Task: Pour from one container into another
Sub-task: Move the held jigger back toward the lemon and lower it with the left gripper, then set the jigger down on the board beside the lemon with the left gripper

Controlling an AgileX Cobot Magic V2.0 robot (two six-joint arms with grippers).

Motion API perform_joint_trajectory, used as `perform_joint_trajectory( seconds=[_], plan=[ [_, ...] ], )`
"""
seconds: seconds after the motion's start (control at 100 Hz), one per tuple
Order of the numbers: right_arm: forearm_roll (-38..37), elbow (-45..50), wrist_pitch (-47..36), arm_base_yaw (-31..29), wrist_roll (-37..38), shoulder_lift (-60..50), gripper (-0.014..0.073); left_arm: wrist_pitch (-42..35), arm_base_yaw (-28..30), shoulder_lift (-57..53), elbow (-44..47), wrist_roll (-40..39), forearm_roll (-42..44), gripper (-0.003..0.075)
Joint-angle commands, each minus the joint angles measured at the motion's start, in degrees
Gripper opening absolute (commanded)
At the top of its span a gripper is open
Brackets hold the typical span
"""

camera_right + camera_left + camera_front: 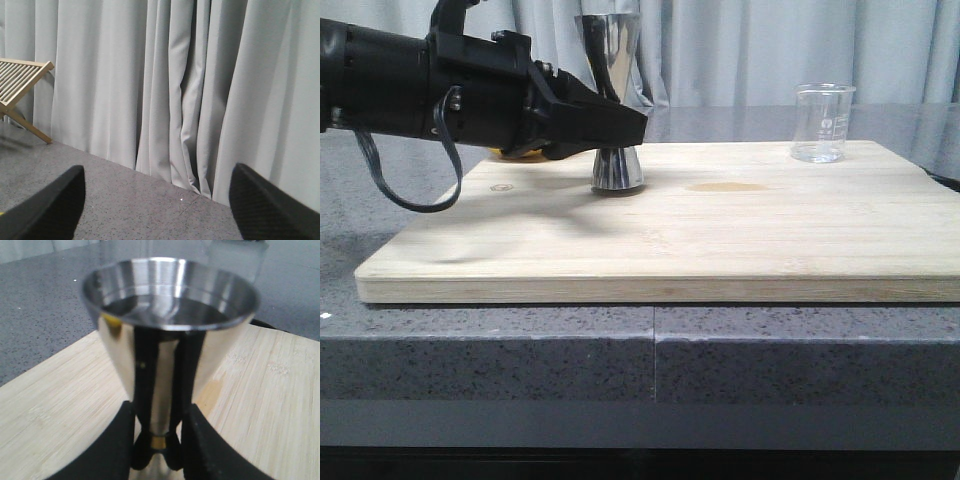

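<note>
We are watching the left gripper (pixel 620 128) reaching in from the left edge of the bamboo board (pixel 720 240), its black fingers (pixel 197 440) bracketing the narrow gold waist of the steel jigger (pixel 616 100), which is standing upright near the board's back-left area, long axis vertical. In the left wrist view the pads are sitting either side of that waist with the upper cup looming over them; whether they are pressing the metal or only flanking it, we cannot tell, though they are looking very nearly closed on it. The glass beaker (pixel 821 122) is standing upright at the board's back-right corner, well apart from the jigger and on the far side of it from this arm. We are judging that the right arm is the nearer one for the beaker, yet the right gripper (pixel 155 205) is looking away at the grey curtain (pixel 175 85), jaws spread wide and holding nothing, a slatted wooden rack (pixel 20 80) off to one side. The board is lying flat on a speckled grey counter (pixel 500 350), with plenty of bare wood between the two vessels, a faint stain (pixel 725 187) showing there.
</note>
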Motion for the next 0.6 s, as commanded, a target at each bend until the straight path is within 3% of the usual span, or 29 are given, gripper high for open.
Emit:
perform_joint_trajectory(
  seconds=[0.0,0.59],
  plan=[
    [1.4,-1.13,-4.17,-0.18,0.15,-2.1,0.0537,-3.99,0.09,-2.39,-1.82,0.11,-3.26,-0.0021],
    [1.4,-1.13,-4.27,-0.18,0.26,-2.1,0.0537,-3.67,0.09,-0.71,-1.82,0.11,-3.26,-0.0021]
  ],
)
